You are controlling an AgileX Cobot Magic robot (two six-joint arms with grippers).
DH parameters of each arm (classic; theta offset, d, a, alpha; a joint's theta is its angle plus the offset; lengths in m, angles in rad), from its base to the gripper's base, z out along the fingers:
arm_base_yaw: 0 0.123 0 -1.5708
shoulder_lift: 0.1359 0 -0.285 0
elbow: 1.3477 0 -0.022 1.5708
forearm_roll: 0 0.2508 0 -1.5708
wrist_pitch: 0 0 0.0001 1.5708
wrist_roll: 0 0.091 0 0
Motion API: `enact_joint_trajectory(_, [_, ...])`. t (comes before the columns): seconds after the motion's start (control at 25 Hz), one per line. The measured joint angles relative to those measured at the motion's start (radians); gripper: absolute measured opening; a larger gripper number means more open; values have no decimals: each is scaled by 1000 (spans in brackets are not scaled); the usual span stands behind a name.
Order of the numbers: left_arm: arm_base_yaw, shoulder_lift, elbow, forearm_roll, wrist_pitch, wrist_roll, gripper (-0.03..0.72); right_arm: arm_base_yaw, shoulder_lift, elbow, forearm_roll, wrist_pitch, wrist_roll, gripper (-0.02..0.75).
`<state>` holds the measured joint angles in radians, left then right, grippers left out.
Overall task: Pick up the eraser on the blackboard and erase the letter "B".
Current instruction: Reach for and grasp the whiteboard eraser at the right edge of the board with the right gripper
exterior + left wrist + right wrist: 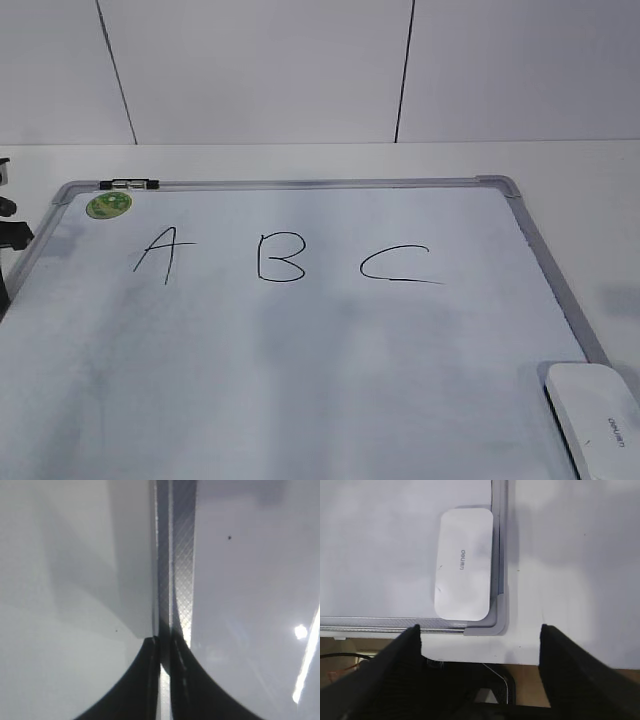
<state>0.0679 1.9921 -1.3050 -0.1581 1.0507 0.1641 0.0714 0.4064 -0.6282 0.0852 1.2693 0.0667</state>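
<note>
The blackboard [300,380] is a white board with a grey frame, lying flat on the table. The letter "B" [280,258] is drawn in black between an "A" [157,254] and a "C" [398,264]. The white eraser [595,420] lies on the board's near right corner, and the right wrist view shows it [464,562] against the frame. My right gripper [480,627] is open and empty, just off that corner and short of the eraser. My left gripper [165,645] is shut and empty over the board's frame [175,555].
A round green sticker [109,204] sits in the board's far left corner, next to a black clip [130,184] on the frame. Part of my left arm [10,235] shows at the left edge. The table's front edge [520,662] lies below the board's corner.
</note>
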Motion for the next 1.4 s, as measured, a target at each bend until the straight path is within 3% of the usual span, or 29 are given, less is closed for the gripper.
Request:
enact_joint_trajectory(0.72, [2,0,-2,-7,4,0,13,0,355,0,77,-16,43,549])
enact_joint_trajectory(1.0, [2,0,-2,-7,6,0,13,0,489,-3,83,-23,49,643])
enact_joint_trajectory(1.4, [2,0,-2,-7,6,0,13,0,693,-7,120,-150,11,652])
